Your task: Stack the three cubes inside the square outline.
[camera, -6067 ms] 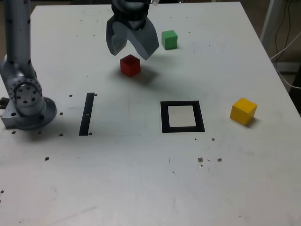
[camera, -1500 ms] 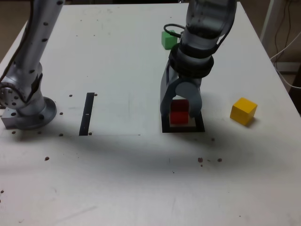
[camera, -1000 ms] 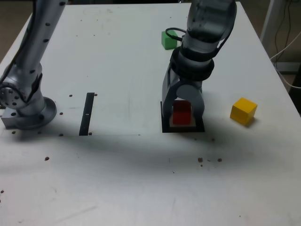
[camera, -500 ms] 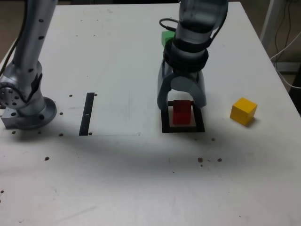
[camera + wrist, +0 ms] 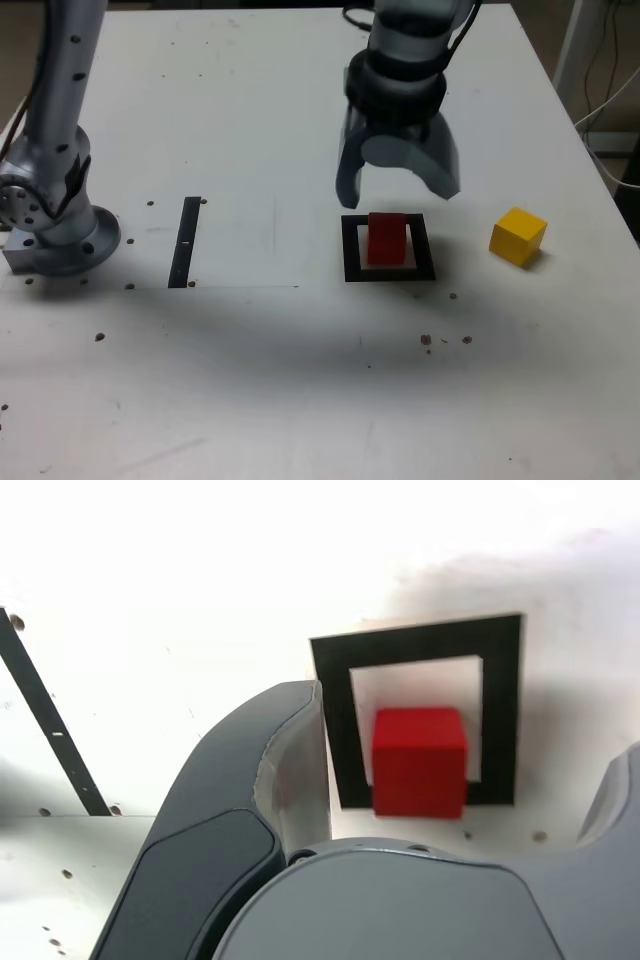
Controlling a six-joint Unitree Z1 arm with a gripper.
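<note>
The white worktop (image 5: 300,380) carries everything. Above it the arm's tool (image 5: 398,190) hangs with jaws spread wide, gripping nothing. Below lies the square outline (image 5: 388,272), and the red cube (image 5: 387,238) sits inside it, free of the jaws. The yellow cube (image 5: 517,236) rests well apart, toward the exterior view's right.

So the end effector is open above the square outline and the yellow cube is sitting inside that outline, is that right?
Not quite. The cube inside the square outline is the red cube, not the yellow one; the yellow cube sits on the table off to the exterior view's right of the outline. The exterior view shows this. The rest holds: the end effector is open above the outline.
</note>
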